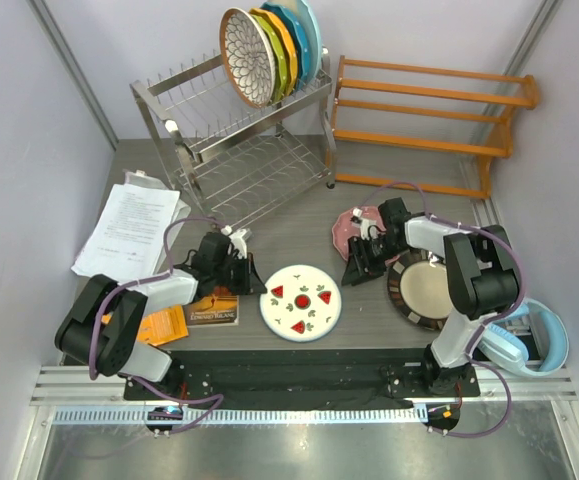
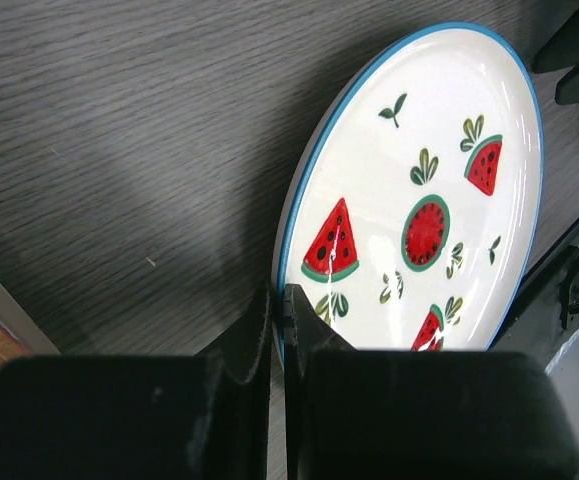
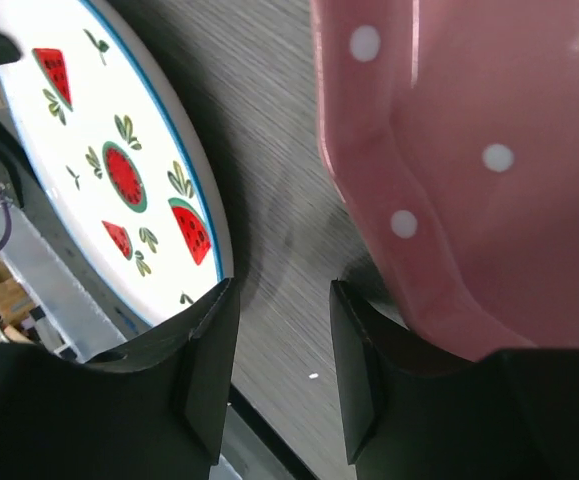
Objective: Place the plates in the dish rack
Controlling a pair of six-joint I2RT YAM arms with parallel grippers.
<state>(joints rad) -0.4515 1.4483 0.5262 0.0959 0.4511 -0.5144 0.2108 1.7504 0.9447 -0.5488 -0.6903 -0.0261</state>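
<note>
Top view: the watermelon plate (image 1: 301, 302) lay flat between the arms, well short of the dish rack (image 1: 219, 160), which held the petal plate (image 1: 246, 58) upright. Left wrist view: the left gripper (image 2: 281, 305) was pinched on the watermelon plate's rim. Right wrist view: the right gripper (image 3: 281, 300) stood parted beside the pink plate (image 3: 469, 150).

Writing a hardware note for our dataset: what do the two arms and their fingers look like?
Both the left arm and right arm have pale grey links with bulky black joints; purple cables loop along them. The fingers are blocky matte black.
</note>
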